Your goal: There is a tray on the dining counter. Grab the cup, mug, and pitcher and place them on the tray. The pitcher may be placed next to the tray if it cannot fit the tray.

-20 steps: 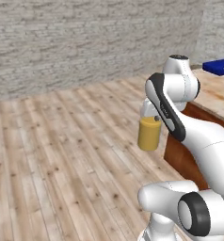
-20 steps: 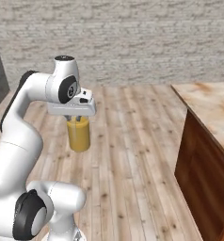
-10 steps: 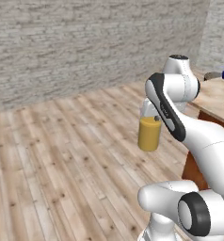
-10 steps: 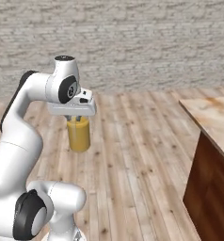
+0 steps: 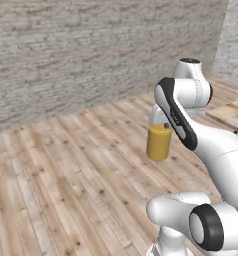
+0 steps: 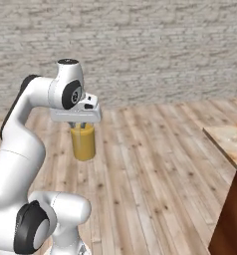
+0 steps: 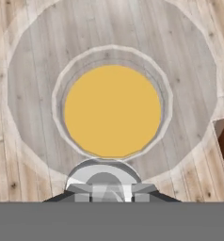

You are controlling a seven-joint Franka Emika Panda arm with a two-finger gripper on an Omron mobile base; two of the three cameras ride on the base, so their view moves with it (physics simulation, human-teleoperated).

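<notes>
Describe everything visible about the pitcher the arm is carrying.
The pitcher is a clear glass cylinder filled most of the way with orange liquid. It hangs upright in the air above the wooden floor, gripped at its rim by the gripper and touching nothing else. In the hand view, looking straight down, its round mouth rings the flat orange surface, and the gripper clamps the rim at the lower edge.

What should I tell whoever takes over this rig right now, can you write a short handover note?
Gripper: shut on the pitcher, which hangs upright above the wood floor, orange liquid inside.
Dining counter: a corner shows off to the robot's right, not yet reached.
Done: pitcher picked up.
Left: carry the pitcher to the counter and set it on or beside the tray. Cup and mug status can't be judged from here.
</notes>
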